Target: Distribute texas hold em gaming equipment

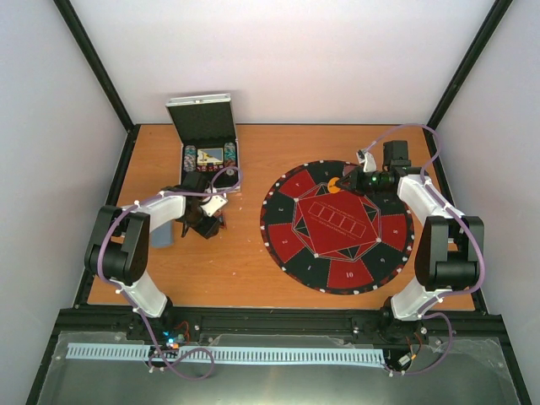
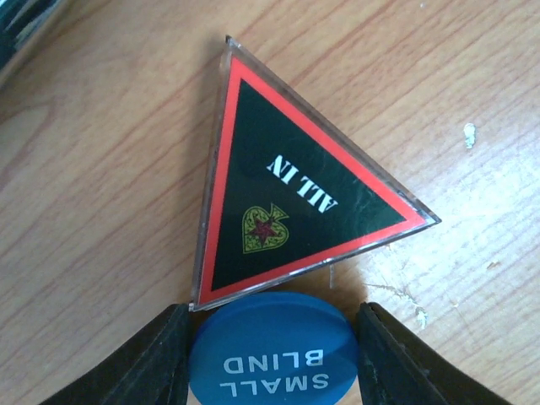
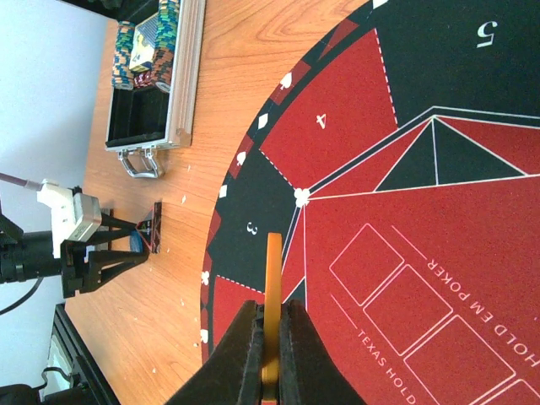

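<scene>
My left gripper [image 2: 274, 314] is down on the wooden table, its fingers against both sides of a flat blue "SMALL BLIND" disc [image 2: 270, 359]. A black and red triangular "ALL IN" marker [image 2: 287, 177] lies just beyond the disc, touching it. In the top view this gripper [image 1: 205, 226] sits in front of the open case. My right gripper [image 3: 272, 312] is shut on an orange disc [image 3: 272, 261], held on edge above the round felt mat [image 3: 396, 169] near segment 5. It shows in the top view [image 1: 339, 184] at the mat's far edge. Poker chips [image 3: 139, 46] stand in the case.
The open metal case [image 1: 209, 156] stands at the back left with chip rows [image 1: 191, 157] and a yellow box in it. A flat grey-blue thing [image 1: 163, 234] lies beside the left arm. The round red and black mat [image 1: 337, 226] covers the right half of the table.
</scene>
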